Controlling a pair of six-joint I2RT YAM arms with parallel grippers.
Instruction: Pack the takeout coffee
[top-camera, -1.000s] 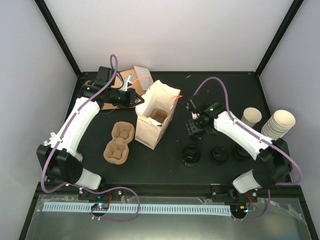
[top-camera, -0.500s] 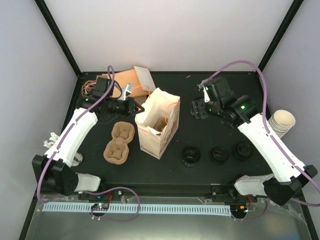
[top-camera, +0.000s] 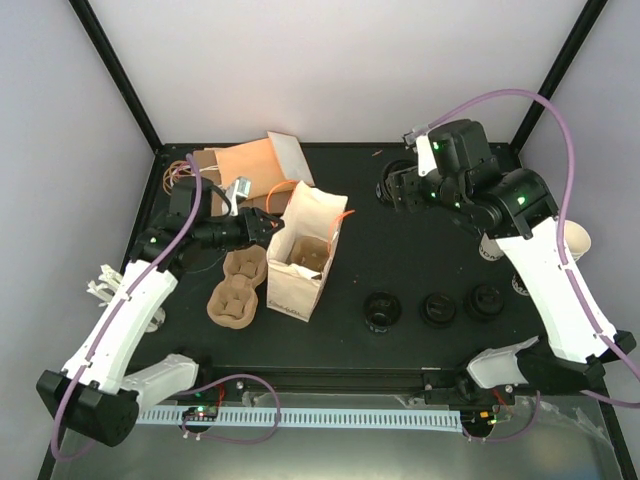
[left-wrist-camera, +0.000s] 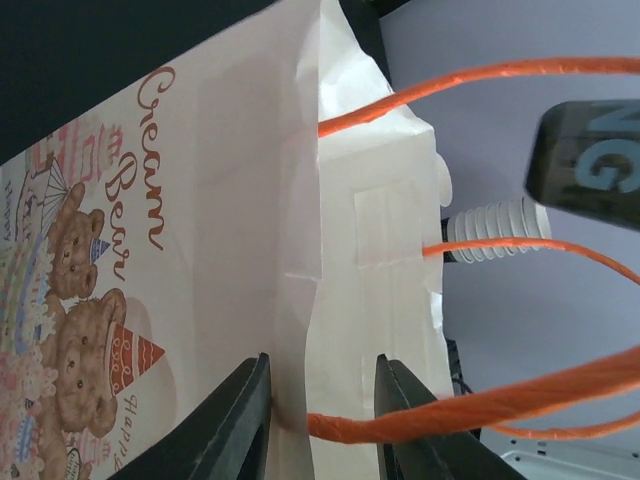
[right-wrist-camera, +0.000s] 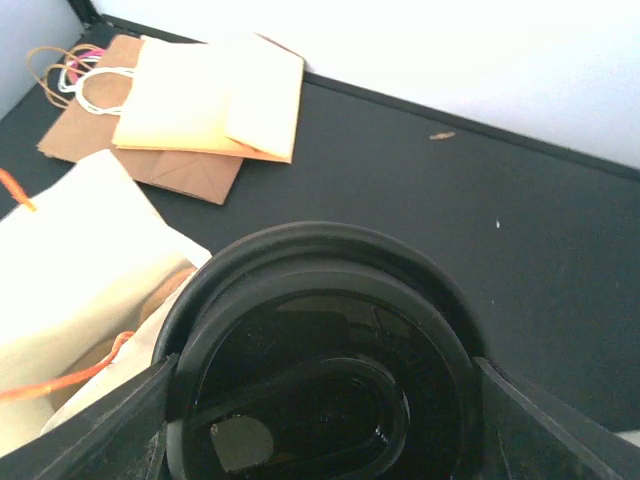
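The takeout coffee cup (top-camera: 489, 249) stands at the right, mostly hidden behind my right arm. A white paper bag (top-camera: 300, 250) with orange handles and a bear print stands open mid-table, and it fills the left wrist view (left-wrist-camera: 200, 250). My left gripper (top-camera: 274, 228) is open around the bag's rim at its left side; in the wrist view the gripper (left-wrist-camera: 320, 372) has the folded paper edge and an orange handle between its jaws. My right gripper (top-camera: 393, 190) is raised over the back of the table, right of the bag. In the wrist view the gripper (right-wrist-camera: 322, 375) is shut on a black lid (right-wrist-camera: 320, 300).
Three black lids (top-camera: 381, 308) lie in a row at the front right. A brown pulp cup carrier (top-camera: 236, 286) lies left of the bag. Flat brown and orange bags (top-camera: 245, 162) lie at the back left. A stack of cream cups (top-camera: 579, 238) stands at the far right.
My right arm has risen and swung back and right with the lid, now covering the single cup. My left gripper has drawn back toward the front left, and the bag shifted with it.
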